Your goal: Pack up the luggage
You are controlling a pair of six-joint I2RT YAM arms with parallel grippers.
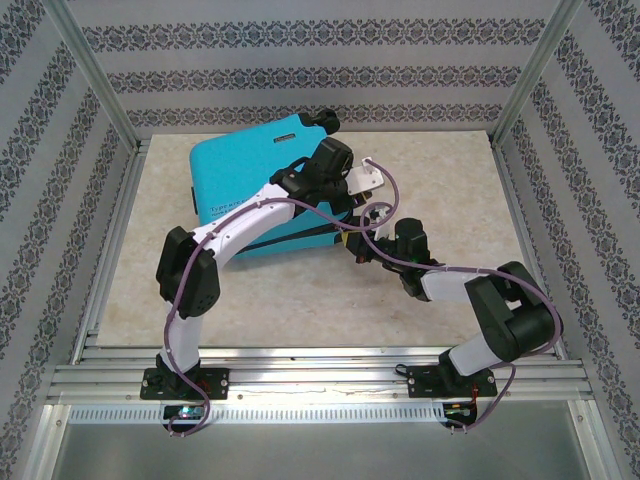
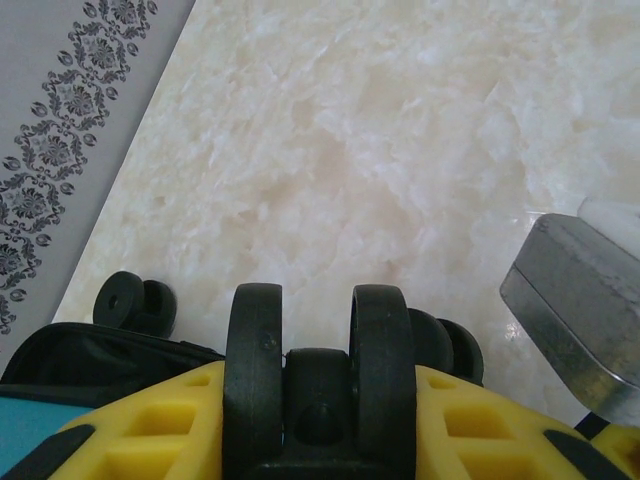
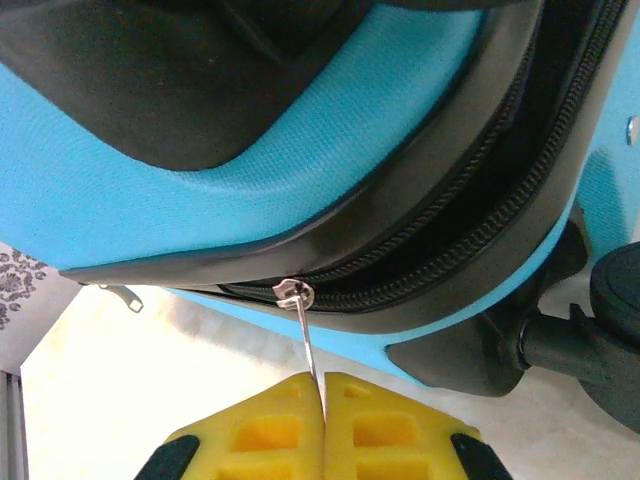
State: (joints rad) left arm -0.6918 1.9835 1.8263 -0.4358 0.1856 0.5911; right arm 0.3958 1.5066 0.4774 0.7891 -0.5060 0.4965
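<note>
Top external view: the turquoise luggage (image 1: pixel 250 175) lies flat and slanted on the far left part of the pale, marble-patterned surface (image 1: pixel 450 200). Its far corner, carrying a black corner wheel (image 1: pixel 322 122), reaches the back edge of the surface. Its left corner sits near the left rail (image 1: pixel 112 240) but apart from it. To the right of the luggage and along the near edge I see bare surface, which leaves plenty of room to move. My left arm (image 1: pixel 240 225) and right arm (image 1: pixel 500 310) both reach to the luggage's right-hand side and crowd close together there.

Left wrist view: my left jaws are clenched on a black double wheel (image 2: pixel 320 370) of the luggage, with a yellow finger (image 2: pixel 150 430) on each side. Beyond it, bare surface runs to the patterned wall (image 2: pixel 60 150) at the left. A grey metal block (image 2: pixel 580 300) juts in from the right.

Right wrist view: my right jaws are pinched together on the thin metal zipper pull (image 3: pixel 310 350). It hangs from the black zipper band (image 3: pixel 480 230), which runs round the luggage's rounded corner.
</note>
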